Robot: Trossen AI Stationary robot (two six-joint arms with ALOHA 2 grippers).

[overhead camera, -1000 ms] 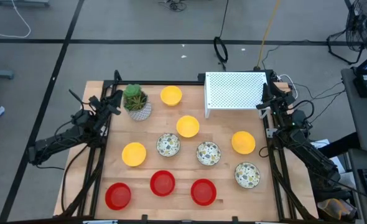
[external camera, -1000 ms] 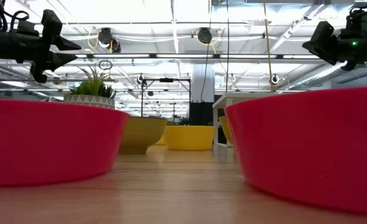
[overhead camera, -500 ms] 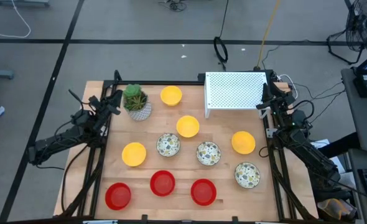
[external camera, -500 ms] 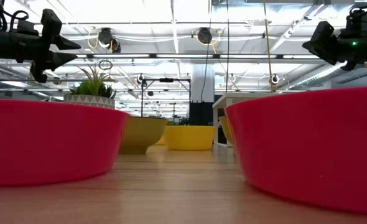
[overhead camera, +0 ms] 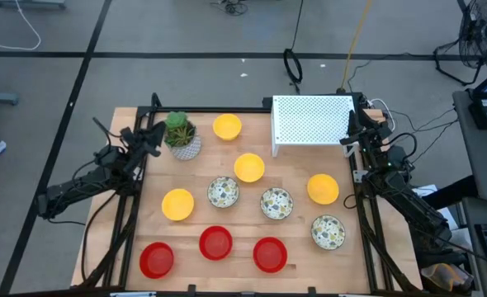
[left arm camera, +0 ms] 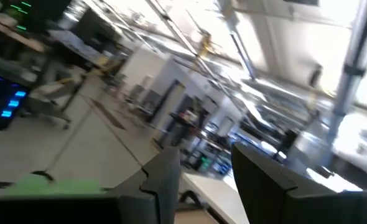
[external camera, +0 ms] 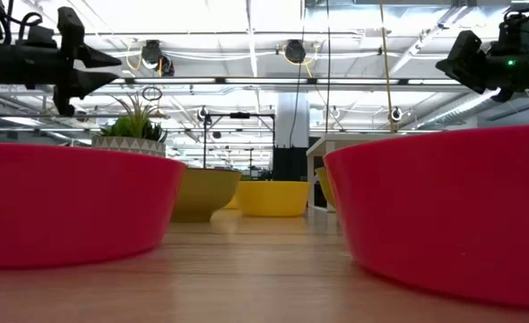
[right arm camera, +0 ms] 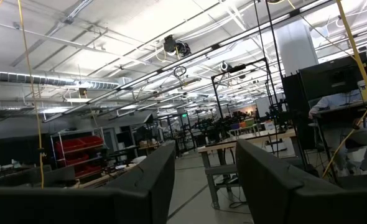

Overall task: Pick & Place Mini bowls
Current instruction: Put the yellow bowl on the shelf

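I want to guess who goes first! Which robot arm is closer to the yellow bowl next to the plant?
Probably the left. The left gripper hangs open right beside the plant pot, near that yellow bowl. The right gripper waits, open, beside the white perforated box.

From my remote seat I see the wooden counter (overhead camera: 194,177) on a grey floor (overhead camera: 186,66); a white pot with a green plant (overhead camera: 181,134) stands near its far left corner, its spiky leaves also showing in the low view (external camera: 135,118); a white perforated box (overhead camera: 311,122) sits at the far right edge; a black cable loop (overhead camera: 293,64) lies on the floor beyond; a yellow cable (overhead camera: 355,37) runs down nearby; a fan (overhead camera: 477,31) stands at the far right.
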